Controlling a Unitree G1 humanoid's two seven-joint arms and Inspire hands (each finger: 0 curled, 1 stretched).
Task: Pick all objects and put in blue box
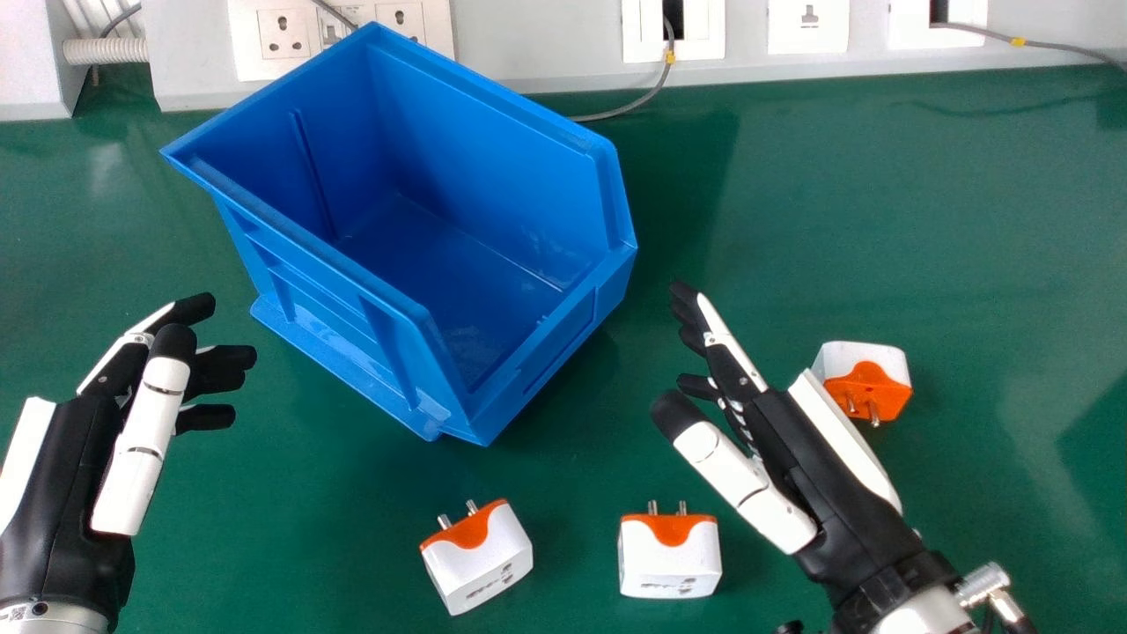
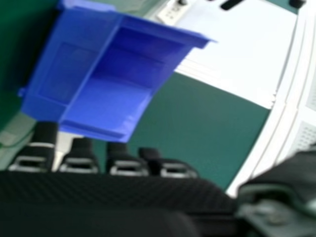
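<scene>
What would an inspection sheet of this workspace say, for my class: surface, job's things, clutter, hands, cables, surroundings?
Surface: green tabletop, level-looking.
Job's things: blue open-fronted bin; three white-and-orange plug adapters outside it, two nearer the robot, one beyond the right hand, partly hidden by it.
Clutter: nothing seen.
Hands: left hand left of the bin, right hand to its right; left nearly closed, right open, both holding nothing.
Cables: grey cable reaches the tabletop behind the bin; another runs off at far right.
Surroundings: pale panel with wall sockets behind.
</scene>
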